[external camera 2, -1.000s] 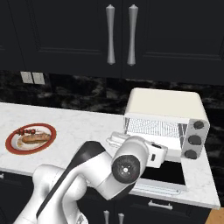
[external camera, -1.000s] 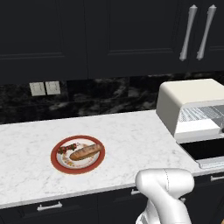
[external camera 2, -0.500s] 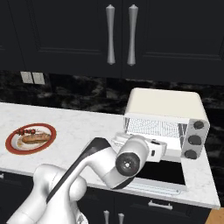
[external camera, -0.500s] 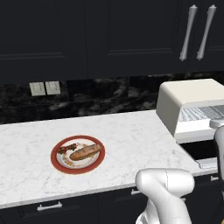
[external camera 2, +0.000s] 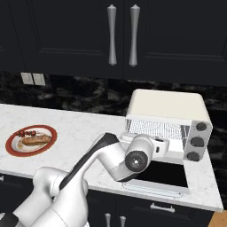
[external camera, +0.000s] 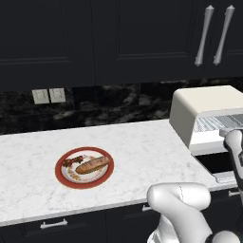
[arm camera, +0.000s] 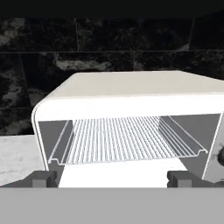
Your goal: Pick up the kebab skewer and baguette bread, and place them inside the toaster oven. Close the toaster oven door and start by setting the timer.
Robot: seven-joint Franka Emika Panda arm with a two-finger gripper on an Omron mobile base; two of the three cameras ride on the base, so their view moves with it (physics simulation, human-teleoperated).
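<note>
My views are rendered: evenly lit, sharp from edge to edge, with no blur or bending at the borders. Light falls soft from above; the marble counter (external camera: pixel 142 147) reads bright, the black cabinets (external camera: pixel 118 38) stay dim with faint sheen. Shadows are weak. From my hand, the toaster oven (arm camera: pixel 131 94) top glows nearly blown-out white, its cavity grey.

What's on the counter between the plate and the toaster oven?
Nothing: bare white marble counter between the red plate and the toaster oven, in both base views.
</note>
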